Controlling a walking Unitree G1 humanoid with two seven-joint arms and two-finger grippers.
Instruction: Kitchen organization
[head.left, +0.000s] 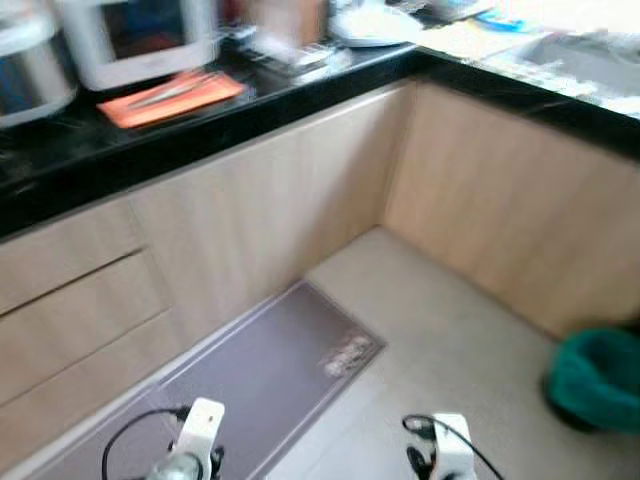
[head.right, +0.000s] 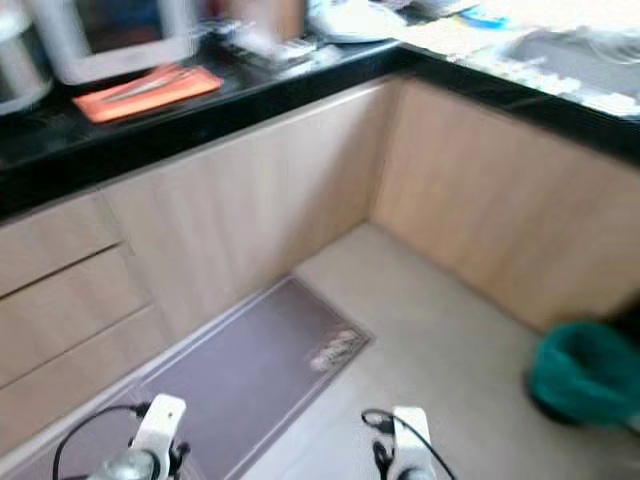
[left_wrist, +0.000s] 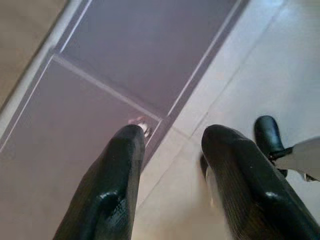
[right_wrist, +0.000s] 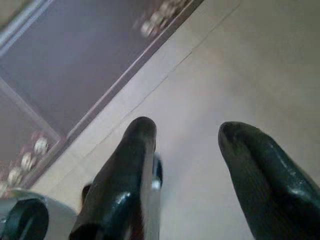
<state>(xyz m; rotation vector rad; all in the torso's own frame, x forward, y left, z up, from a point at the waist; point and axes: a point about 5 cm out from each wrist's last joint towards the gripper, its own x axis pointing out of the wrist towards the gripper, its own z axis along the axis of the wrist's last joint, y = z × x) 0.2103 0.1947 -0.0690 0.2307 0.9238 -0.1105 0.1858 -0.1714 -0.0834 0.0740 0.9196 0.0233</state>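
Kitchen counter, black and glossy, runs along the far side and turns a corner toward the robot's right, above pale wooden cabinets with drawer fronts on the left; on it, toward the left, lies an orange cloth with what look like metal utensils across it, though blur hides their kind; behind the cloth stands a white appliance with a dark window, and at the far left a rounded silver cooker; a white dish sits further right near the corner; a sink lies in the right-hand run of counter; on the pale tiled floor a grey mat stretches along the cabinets, and a green basket stands at the right; both arms hang low over the floor; the left gripper has its black fingers spread apart with nothing between them, above the mat's edge; the right gripper is likewise parted and empty, above bare tile just beside the mat.
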